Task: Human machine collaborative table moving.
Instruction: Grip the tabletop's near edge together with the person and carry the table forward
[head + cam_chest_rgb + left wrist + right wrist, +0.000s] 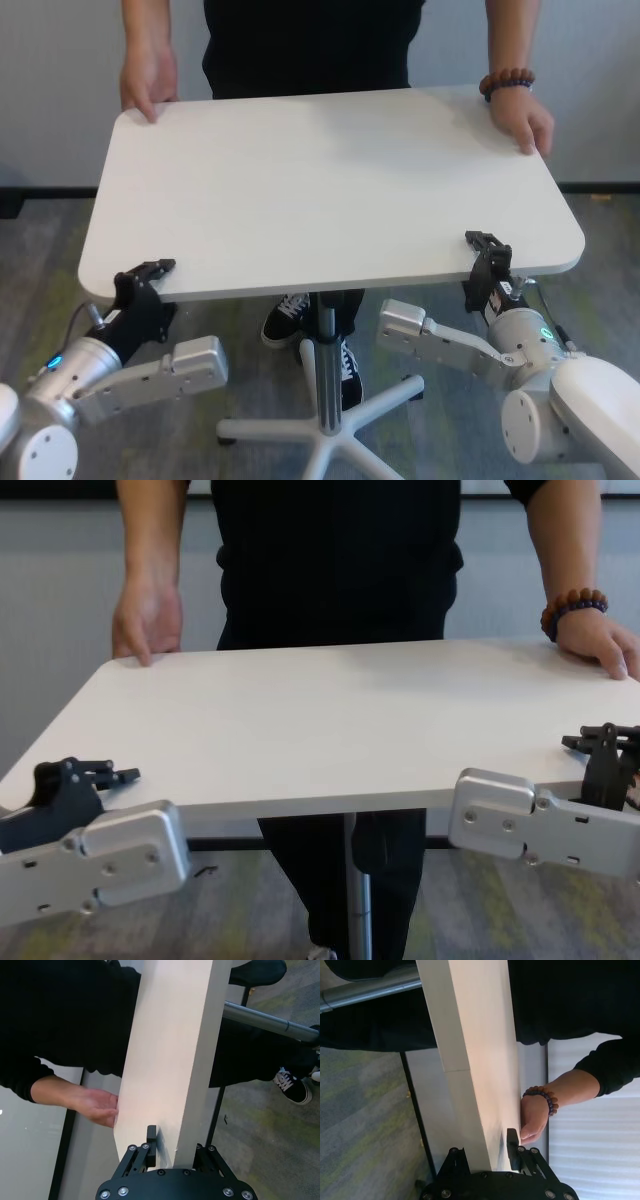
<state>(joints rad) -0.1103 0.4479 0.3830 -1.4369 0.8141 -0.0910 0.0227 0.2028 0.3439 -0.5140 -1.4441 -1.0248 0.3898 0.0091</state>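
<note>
You have the white surface [330, 190] before you on its centre pole [325, 375]. Left tool [143, 283] is clamped on the near left edge, right tool [487, 262] on the near right edge. The human [310, 45] holds both far corners, bracelet [505, 79] on one wrist.

Human [310, 45] behind table [330, 190]; tools at its near left [140, 285] and right [488, 265] corners.

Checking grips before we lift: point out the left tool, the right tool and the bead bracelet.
left tool [143, 282], head view, between its fingertips at the table's near edge.
right tool [487, 262], head view, between its fingertips at the near edge.
bead bracelet [506, 80], head view, beads on the person's wrist.
</note>
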